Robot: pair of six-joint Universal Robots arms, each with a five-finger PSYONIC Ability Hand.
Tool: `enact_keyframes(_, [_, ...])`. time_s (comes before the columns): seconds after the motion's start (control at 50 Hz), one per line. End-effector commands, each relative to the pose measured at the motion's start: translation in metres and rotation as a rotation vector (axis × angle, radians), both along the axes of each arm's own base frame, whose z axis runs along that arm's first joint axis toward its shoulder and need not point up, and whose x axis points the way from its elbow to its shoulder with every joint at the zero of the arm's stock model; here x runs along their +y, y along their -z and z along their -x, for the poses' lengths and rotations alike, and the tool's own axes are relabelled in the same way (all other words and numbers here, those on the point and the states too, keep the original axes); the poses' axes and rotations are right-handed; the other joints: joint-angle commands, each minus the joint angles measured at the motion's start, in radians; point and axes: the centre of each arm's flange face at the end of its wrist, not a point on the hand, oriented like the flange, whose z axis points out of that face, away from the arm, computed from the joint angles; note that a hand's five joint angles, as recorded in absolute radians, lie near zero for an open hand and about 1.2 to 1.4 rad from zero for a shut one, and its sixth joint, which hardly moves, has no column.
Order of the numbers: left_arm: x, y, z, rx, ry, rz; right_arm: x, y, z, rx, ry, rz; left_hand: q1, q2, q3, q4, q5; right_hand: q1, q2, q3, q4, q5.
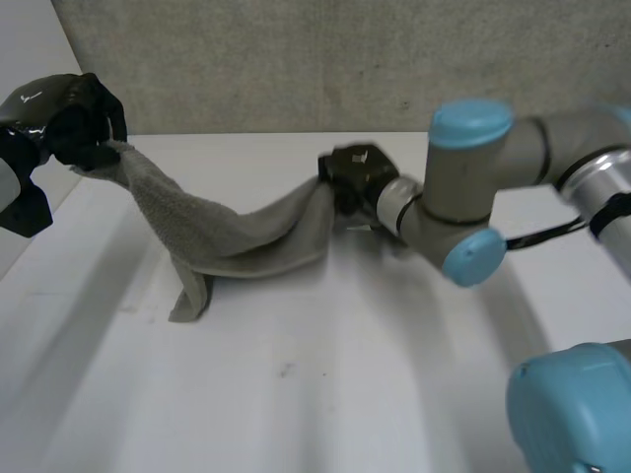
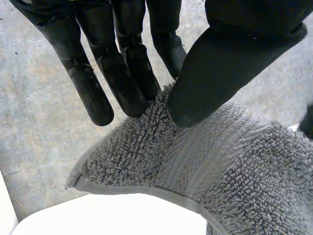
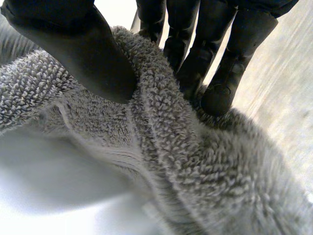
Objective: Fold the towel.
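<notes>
by my reading you were at the lift-and-spread step, with no fold made yet. the grey towel (image 1: 246,241) hung as a slack sling between your two hands. its middle sagged and one doubled end rested on the table (image 1: 325,394). your left hand (image 1: 81,120) was raised near the table's far left corner, pinching the towel close to a hemmed corner between thumb (image 2: 220,78) and straight fingers (image 2: 122,78). your right hand (image 1: 350,175) sat lower, near the far middle of the table. it gripped the opposite end, with cloth bunched between its thumb and fingers.

i judged the next move called for drawing the hands apart and level so the towel pulled taut. then it could be laid flat before one edge was brought over the other. both pinches had to hold, and the end trailing on the table could have dragged or tucked under.

behind the table stood a rough grey wall (image 1: 296,59). the table itself was white, smooth and bare apart from a few faint specks. behind your left hand, past the table's edge, the mottled grey wall (image 2: 39,122) showed.
</notes>
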Motion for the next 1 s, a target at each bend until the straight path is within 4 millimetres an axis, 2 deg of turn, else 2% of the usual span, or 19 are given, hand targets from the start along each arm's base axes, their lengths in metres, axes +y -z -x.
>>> enact_keyframes(0.02, [0.003,-0.003,0.0,0.004,-0.005,0.003,0.018,-0.085,0.027,-0.028,0.004,0.059,0.207,0.179,0.18,0.177,0.195,0.072,0.101,0.08,0.057,0.072])
enact_keyframes(0.04, [0.004,-0.005,-0.001,0.005,-0.006,0.007,0.018,-0.085,0.027,-0.028,0.004,0.059,0.207,0.179,0.18,0.177,0.195,0.072,0.101,0.08,0.057,0.072])
enact_keyframes(0.08, [0.008,-0.01,-0.001,0.007,-0.006,0.024,0.029,-0.115,0.043,-0.017,-0.003,0.055,0.207,0.179,0.18,0.177,0.195,0.072,0.101,0.08,0.057,0.072])
enact_keyframes(0.1, [0.011,-0.015,-0.001,0.007,-0.008,0.039,0.03,-0.116,0.043,-0.017,-0.003,0.055,0.207,0.179,0.18,0.177,0.195,0.072,0.101,0.08,0.057,0.072])
enact_keyframes(0.14, [0.014,-0.019,-0.002,0.009,-0.012,0.047,0.043,-0.141,0.06,0.007,-0.031,0.053,0.207,0.179,0.18,0.177,0.195,0.072,0.101,0.08,0.057,0.072])
enact_keyframes(0.24, [0.025,-0.032,-0.009,0.014,-0.038,0.084,0.064,-0.171,0.085,0.051,-0.059,0.052,0.207,0.179,0.18,0.177,0.195,0.072,0.101,0.08,0.057,0.072])
enact_keyframes(0.36, [0.046,-0.042,-0.011,0.074,-0.052,0.082,0.077,-0.197,0.126,0.117,-0.031,0.085,0.207,0.179,0.18,0.177,0.195,0.072,0.101,0.08,0.057,0.072])
enact_keyframes(0.44, [0.06,-0.035,-0.01,0.111,-0.045,0.05,0.081,-0.198,0.138,0.152,-0.012,0.084,0.207,0.179,0.18,0.177,0.195,0.072,0.101,0.08,0.057,0.072])
enact_keyframes(0.5, [0.063,-0.029,-0.01,0.116,-0.042,0.03,0.085,-0.188,0.146,0.199,-0.013,0.03,0.207,0.179,0.18,0.177,0.195,0.072,0.101,0.08,0.057,0.072])
enact_keyframes(0.56, [0.072,-0.007,-0.005,0.118,-0.026,-0.05,0.089,-0.173,0.152,0.26,-0.026,-0.034,0.207,0.179,0.18,0.177,0.195,0.072,0.101,0.08,0.057,0.072])
enact_keyframes(0.6, [0.075,0.002,-0.002,0.118,-0.014,-0.08,0.091,-0.15,0.154,0.331,-0.053,-0.09,0.207,0.179,0.18,0.177,0.195,0.072,0.101,0.08,0.057,0.072])
enact_keyframes(0.66, [0.08,0.018,0.006,0.118,0.011,-0.138,0.092,-0.138,0.154,0.369,-0.07,-0.116,0.207,0.179,0.18,0.177,0.195,0.072,0.101,0.08,0.057,0.072])
enact_keyframes(0.7, [0.079,0.028,0.009,0.115,0.022,-0.176,0.094,-0.114,0.155,0.45,-0.107,-0.156,0.207,0.179,0.18,0.177,0.195,0.072,0.101,0.08,0.057,0.072])
enact_keyframes(0.74, [0.073,0.051,0.019,0.107,0.05,-0.263,0.093,-0.102,0.155,0.487,-0.128,-0.173,0.207,0.179,0.18,0.177,0.195,0.072,0.101,0.08,0.057,0.072])
enact_keyframes(0.78, [0.069,0.061,0.023,0.103,0.06,-0.3,0.089,-0.086,0.155,0.531,-0.151,-0.2,0.207,0.179,0.18,0.177,0.195,0.072,0.101,0.08,0.057,0.072])
enact_keyframes(0.82, [0.065,0.069,0.026,0.098,0.064,-0.315,0.075,-0.055,0.155,0.612,-0.168,-0.248,0.207,0.179,0.18,0.177,0.195,0.072,0.101,0.08,0.057,0.072])
enact_keyframes(0.84, [0.058,0.076,0.029,0.091,0.056,-0.322,0.075,-0.055,0.155,0.612,-0.168,-0.249,0.207,0.179,0.18,0.177,0.195,0.072,0.101,0.08,0.057,0.072])
enact_keyframes(0.88, [0.049,0.085,0.03,0.084,0.038,-0.332,0.058,-0.032,0.156,0.679,-0.141,-0.263,0.207,0.179,0.18,0.177,0.195,0.072,0.101,0.08,0.057,0.072])
enact_keyframes(1.0, [0.022,0.114,0.034,0.049,-0.022,-0.375,0.025,-0.004,0.153,0.714,-0.069,-0.21,0.207,0.179,0.18,0.177,0.195,0.072,0.101,0.08,0.057,0.072])
